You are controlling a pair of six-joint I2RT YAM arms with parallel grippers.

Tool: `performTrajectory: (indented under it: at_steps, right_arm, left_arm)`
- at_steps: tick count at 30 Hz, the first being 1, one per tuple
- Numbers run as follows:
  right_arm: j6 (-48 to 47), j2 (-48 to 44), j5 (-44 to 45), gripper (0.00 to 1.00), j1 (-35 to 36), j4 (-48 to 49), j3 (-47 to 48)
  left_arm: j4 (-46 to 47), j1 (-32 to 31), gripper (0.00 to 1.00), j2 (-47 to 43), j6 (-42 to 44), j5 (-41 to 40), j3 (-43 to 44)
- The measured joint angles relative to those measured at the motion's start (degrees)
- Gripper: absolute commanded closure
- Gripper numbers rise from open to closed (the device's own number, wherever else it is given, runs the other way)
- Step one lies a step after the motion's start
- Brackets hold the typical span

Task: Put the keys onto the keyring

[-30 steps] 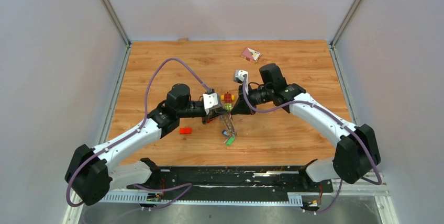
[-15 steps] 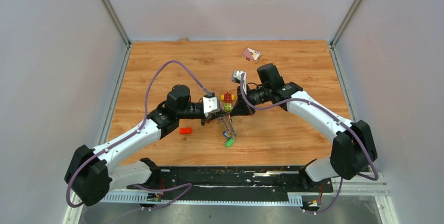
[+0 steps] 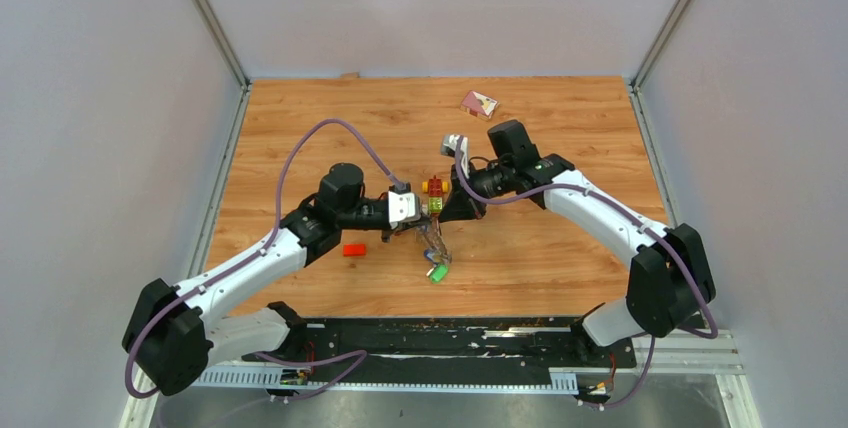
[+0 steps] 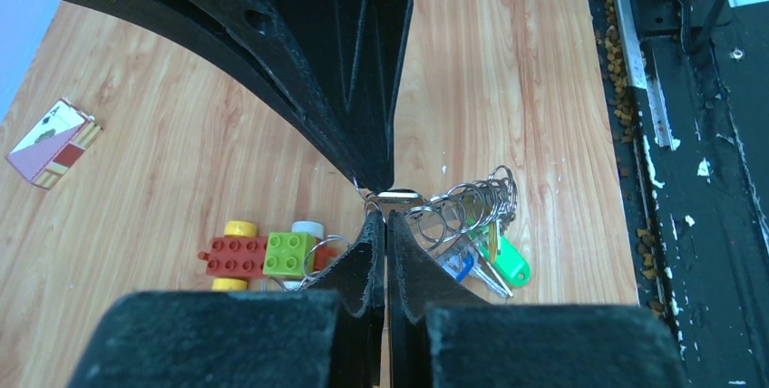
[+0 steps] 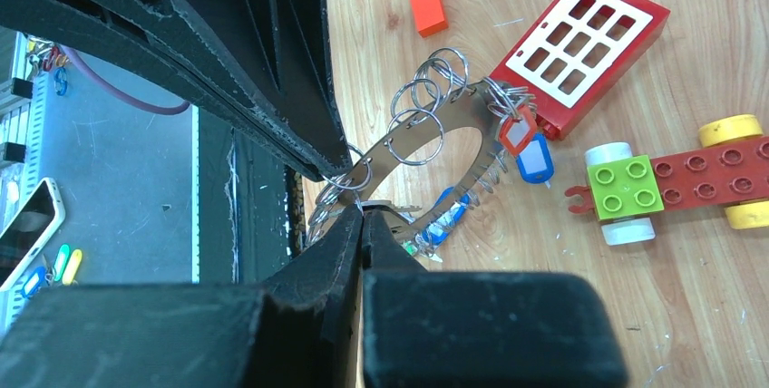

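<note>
The keyring (image 5: pixel 426 148) is a flat metal ring rimmed with many small split rings, held off the table between both grippers; it also shows in the left wrist view (image 4: pixel 472 202) and the top view (image 3: pixel 433 240). Keys with red (image 5: pixel 517 130) and blue (image 5: pixel 535 160) heads hang from it. A green-tagged key (image 4: pixel 510 266) and a blue one (image 4: pixel 458 266) hang at its low end (image 3: pixel 437 270). My left gripper (image 4: pixel 385 220) is shut on the ring's edge. My right gripper (image 5: pixel 363 211) is shut on the same edge, tip to tip with the left (image 3: pixel 424 222).
A red, green and yellow toy car (image 3: pixel 433 188) sits just behind the grippers. A red window brick (image 5: pixel 580 48) lies under the left gripper. A small red brick (image 3: pixel 354 249) lies to the left. A card box (image 3: pixel 478 103) lies at the back. The black front rail (image 3: pixel 450 333) runs along the near edge.
Both grippers stay shut on the keyring. The left wrist has sunk slightly toward the near side and the right wrist has shifted a little left; the hanging keys swung slightly.
</note>
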Motion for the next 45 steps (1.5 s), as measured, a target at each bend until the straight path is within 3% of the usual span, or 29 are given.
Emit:
performTrajectory:
  at_steps: [11, 45]
  right_arm:
    - [0.7, 1.3, -0.4, 1.00, 0.0, -0.5, 0.4]
    - [-1.2, 3.7, 2.1, 1.00, 2.2, -2.2, 1.2]
  left_arm:
    - [-2.7, -0.8, 1.00, 0.0, 4.8, -0.7, 0.0]
    - [-0.9, -2.2, 1.00, -0.2, 4.1, 0.8, -0.1]
